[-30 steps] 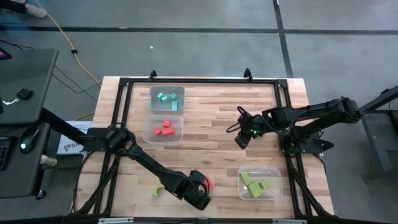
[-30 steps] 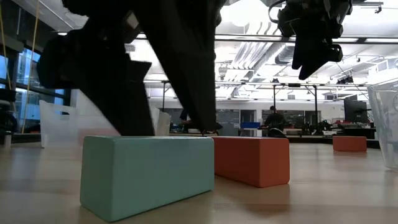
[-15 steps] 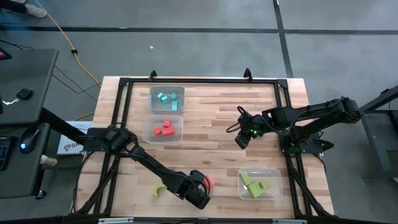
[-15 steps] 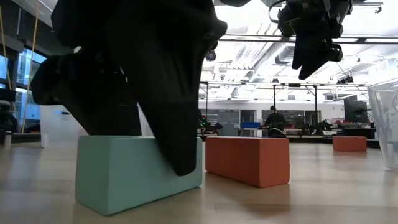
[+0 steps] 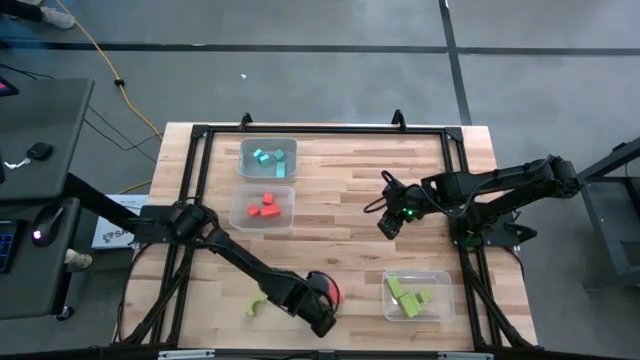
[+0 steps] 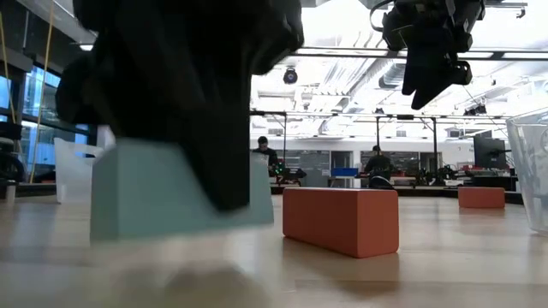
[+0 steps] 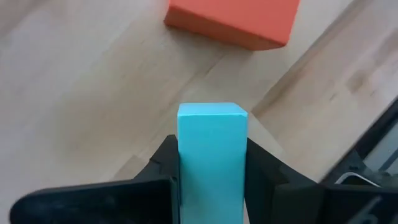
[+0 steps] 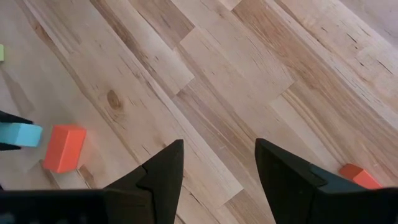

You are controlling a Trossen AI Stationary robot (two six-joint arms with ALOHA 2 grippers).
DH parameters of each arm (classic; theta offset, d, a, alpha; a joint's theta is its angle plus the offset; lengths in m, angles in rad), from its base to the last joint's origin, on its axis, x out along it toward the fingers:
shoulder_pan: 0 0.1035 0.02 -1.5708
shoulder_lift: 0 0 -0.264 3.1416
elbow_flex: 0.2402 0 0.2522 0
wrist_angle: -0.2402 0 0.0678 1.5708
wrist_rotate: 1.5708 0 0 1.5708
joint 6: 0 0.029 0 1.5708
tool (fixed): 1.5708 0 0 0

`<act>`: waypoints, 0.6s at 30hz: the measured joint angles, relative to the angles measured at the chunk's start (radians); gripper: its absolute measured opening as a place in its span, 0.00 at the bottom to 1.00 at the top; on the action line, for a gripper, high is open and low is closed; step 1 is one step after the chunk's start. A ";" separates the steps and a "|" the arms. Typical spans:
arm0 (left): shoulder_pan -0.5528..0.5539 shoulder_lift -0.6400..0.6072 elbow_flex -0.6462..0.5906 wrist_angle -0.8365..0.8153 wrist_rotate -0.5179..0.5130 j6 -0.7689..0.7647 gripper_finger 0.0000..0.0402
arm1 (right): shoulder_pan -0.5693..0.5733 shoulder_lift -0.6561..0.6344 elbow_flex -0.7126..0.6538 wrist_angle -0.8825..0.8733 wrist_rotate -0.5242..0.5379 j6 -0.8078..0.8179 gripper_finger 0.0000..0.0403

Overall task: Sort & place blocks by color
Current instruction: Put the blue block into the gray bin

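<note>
The left gripper (image 7: 211, 186) is at the near edge of the table (image 5: 340, 190), its two dark fingers (image 7: 160, 167) pinching a cyan rectangular block (image 7: 211, 155) from both sides. In the low view the block (image 6: 171, 192) appears clear of the wood, with a blurred shadow beneath it. Just beside it lies a red-orange rectangular block (image 7: 233, 18), flat on the table and apart from the gripper. A green arch (image 5: 257, 305) sits on the table near the left arm. The right gripper (image 8: 217, 168) hangs above the middle of the right half of the table, its fingers spread with nothing between them. Three clear bins hold sorted blocks: cyan ones in the far bin (image 5: 268, 145), red ones in the bin (image 5: 262, 192) next to it, and green ones in the bin (image 5: 418, 277) near the right arm.
</note>
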 joint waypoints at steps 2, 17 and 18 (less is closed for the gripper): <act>0.015 -0.017 0.000 -0.024 0.001 0.023 0.17 | 0.000 0.000 0.000 0.003 0.000 0.000 0.47; 0.223 -0.221 0.000 -0.282 -0.142 0.350 0.17 | -0.001 0.000 0.000 0.028 0.000 0.005 0.47; 0.244 -0.235 0.000 -0.295 -0.150 0.383 0.17 | -0.001 0.000 0.000 0.033 0.001 0.005 0.47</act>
